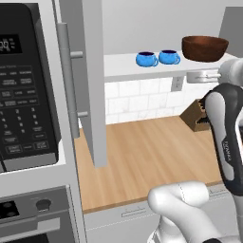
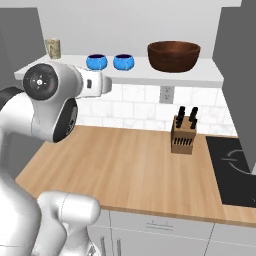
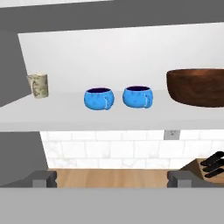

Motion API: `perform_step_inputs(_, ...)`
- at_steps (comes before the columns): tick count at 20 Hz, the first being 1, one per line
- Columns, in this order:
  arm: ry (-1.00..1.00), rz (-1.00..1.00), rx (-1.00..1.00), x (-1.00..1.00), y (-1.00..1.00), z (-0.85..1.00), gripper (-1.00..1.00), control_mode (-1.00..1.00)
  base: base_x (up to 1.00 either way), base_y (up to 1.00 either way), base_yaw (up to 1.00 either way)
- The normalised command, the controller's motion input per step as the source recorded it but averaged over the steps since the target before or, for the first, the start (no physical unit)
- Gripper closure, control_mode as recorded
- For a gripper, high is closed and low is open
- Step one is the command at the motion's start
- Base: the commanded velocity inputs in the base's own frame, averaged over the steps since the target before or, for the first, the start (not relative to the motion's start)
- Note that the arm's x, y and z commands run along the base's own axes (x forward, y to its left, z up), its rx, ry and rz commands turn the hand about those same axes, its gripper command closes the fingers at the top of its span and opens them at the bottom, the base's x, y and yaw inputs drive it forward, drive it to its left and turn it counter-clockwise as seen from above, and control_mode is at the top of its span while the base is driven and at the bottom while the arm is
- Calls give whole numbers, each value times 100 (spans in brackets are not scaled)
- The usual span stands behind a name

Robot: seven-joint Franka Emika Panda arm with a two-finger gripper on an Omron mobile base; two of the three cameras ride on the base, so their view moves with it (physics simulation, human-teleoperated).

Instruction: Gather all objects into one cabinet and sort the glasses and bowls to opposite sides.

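Wood-grain bowl (image 3: pixel 197 86), glossy blue cups (image 3: pixel 99 98), mottled matt tumbler (image 3: pixel 38 85)

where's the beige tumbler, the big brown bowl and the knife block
small cream-beige mottled tumbler (image 3: pixel 38 85), hand view, middle of its side wall
large dark reddish-brown wooden bowl (image 2: pixel 173 58), right base view, front of its outer wall
light wooden knife block with black handles (image 2: pixel 182 137), right base view, its front face

Small vertical lettering is seen on the robot arm's dark link (image 1: pixel 229 151), too blurred to read. Microwave (image 1: pixel 26 90) display digits and keypad labels are illegible.
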Motion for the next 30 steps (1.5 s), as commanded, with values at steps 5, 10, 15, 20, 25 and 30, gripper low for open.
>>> perform_step_inputs(5, 0, 0, 0, 2, -38, 0, -100, -100, 0, 0, 0)
perform_step_inputs(10, 0, 0, 0, 12, -28, 0, -100, -100, 0, 0, 0)
perform_step_inputs(15, 0, 0, 0, 22, -27, 0, -100, -100, 0, 0, 0)
perform_step_inputs(20, 0, 0, 0, 39, -17, 0, -100, -100, 0, 0, 0)
perform_step_inputs(25, 0, 0, 0, 47, -1, 0, -100, -100, 0, 0, 0)
perform_step_inputs(30, 0, 0, 0, 40, 0, 0, -100, -100, 0, 0, 0)
